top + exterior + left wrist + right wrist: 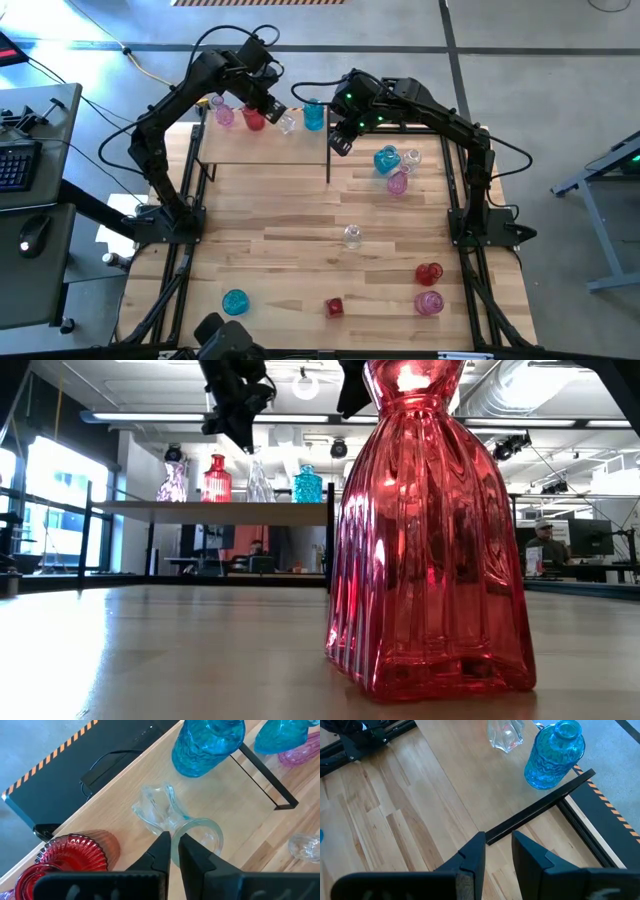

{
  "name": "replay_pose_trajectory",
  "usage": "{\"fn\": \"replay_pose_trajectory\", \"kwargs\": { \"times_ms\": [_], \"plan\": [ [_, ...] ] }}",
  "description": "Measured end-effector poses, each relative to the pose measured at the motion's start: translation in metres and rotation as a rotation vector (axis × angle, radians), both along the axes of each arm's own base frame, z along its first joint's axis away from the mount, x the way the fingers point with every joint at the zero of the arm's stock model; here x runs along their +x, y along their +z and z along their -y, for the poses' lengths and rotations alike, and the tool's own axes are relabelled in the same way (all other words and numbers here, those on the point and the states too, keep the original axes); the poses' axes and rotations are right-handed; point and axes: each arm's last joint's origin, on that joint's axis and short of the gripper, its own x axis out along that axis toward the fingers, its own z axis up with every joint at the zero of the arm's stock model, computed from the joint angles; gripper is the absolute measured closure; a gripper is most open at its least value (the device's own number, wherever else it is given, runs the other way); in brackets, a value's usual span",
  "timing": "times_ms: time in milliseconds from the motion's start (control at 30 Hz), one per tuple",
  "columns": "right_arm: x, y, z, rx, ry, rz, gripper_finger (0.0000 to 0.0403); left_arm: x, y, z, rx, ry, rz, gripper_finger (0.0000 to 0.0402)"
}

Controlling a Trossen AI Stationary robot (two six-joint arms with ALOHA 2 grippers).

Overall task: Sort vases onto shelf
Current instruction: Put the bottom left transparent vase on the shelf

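The shelf (265, 150) stands at the table's far left. On it, in a row, stand a pink vase (224, 116), a red vase (253, 119), a clear vase (287, 123) and a blue vase (314, 115), each on its base. My left gripper (172, 845) reaches down over the row and is shut on the clear vase (160, 812). My right gripper (340, 143) hovers open and empty above the shelf's right end, over its black frame bar (540, 805). My left gripper pinches the rim of the clear vase's mouth (176, 831) between its two fingers. One finger (192, 852) looks to be inside the mouth and the other outside. The fingers come slanting down from above. The vase stands upright with its base on the shelf.
On the tabletop right of the shelf lie a blue vase (386, 160), a clear vase (411, 157) and a pink vase (398, 183). Several more are scattered toward the near edge, among them a clear one (352, 236) and a red one (430, 530) that fills the low view.
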Motion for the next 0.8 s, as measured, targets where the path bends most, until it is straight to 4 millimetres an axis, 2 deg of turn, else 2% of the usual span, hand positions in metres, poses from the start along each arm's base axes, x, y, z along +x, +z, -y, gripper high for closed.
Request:
{"fn": "replay_pose_trajectory", "kwargs": {
  "times_ms": [200,800],
  "plan": [
    [0.0000,0.0000,-0.0001,0.000,0.000,0.000,0.0327,0.0009,-0.0001,-0.0013,0.011,0.002,0.005,0.0370],
    [0.0000,0.0000,0.0000,0.000,0.000,0.000,0.0327,0.0050,-0.0010,-0.0063,0.056,0.017,0.011,0.0369]
  ]
}}
